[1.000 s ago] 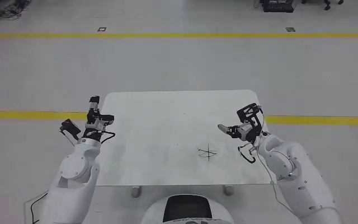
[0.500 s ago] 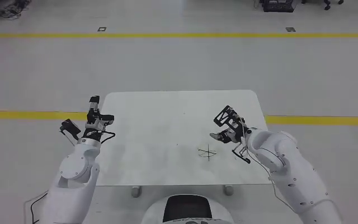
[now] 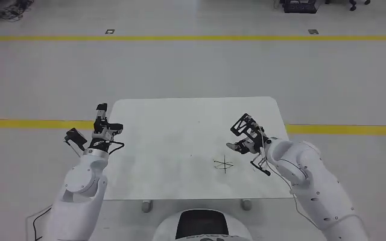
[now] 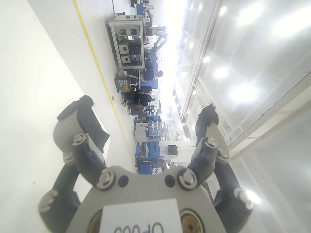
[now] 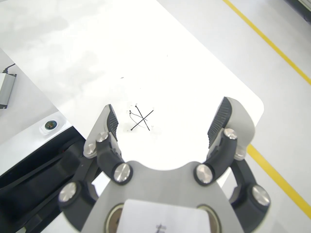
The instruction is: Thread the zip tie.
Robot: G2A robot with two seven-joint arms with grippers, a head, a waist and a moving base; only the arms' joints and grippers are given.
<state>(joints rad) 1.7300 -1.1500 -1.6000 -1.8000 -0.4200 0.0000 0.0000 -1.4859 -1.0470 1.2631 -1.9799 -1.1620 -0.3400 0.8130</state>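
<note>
From my seat it's a big open hall with a pale grey glossy floor (image 3: pixel 193 66). A white rounded-corner table (image 3: pixel 181 120) sits in the middle. One long yellow tape line (image 3: pixel 193 38) runs well behind it, and a second yellow tape line (image 3: pixel 36 123) shows on both sides of the table. Two small dark square floor plates (image 3: pixel 110 31) sit just beyond the far line. The left wrist cam gives me bright round ceiling lights (image 4: pixel 245 13), an aluminium-framed equipment cabinet (image 4: pixel 126 42) and blue workstations (image 4: pixel 145 146) further back.
</note>
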